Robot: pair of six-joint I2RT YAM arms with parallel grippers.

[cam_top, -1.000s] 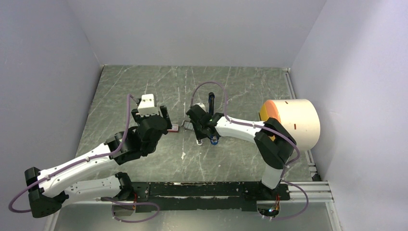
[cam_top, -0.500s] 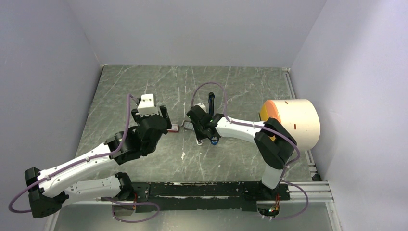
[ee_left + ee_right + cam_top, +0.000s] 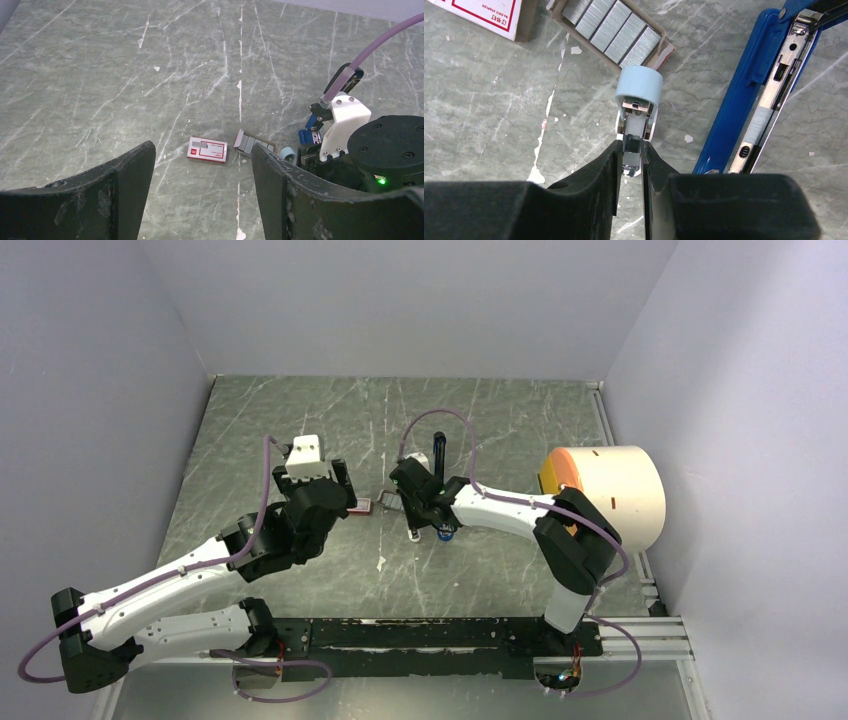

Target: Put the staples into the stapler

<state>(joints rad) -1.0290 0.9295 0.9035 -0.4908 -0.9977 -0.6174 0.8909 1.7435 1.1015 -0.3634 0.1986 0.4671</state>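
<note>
At right wrist, not overhead, staples [image 3: 616, 31], stapler rail [image 3: 781, 75]

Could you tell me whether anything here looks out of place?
The grey tray holding the silvery staples lies outside its red-and-white box, askew beside it; the slim blue stapler lies open, metal rail exposed.

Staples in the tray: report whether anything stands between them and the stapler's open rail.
Nothing visible does. Bare table separates the staples from the stapler. The right pincer, part open over a light-blue-capped piece, sits just beside the staples' near corner, next to that path rather than across it.
</note>
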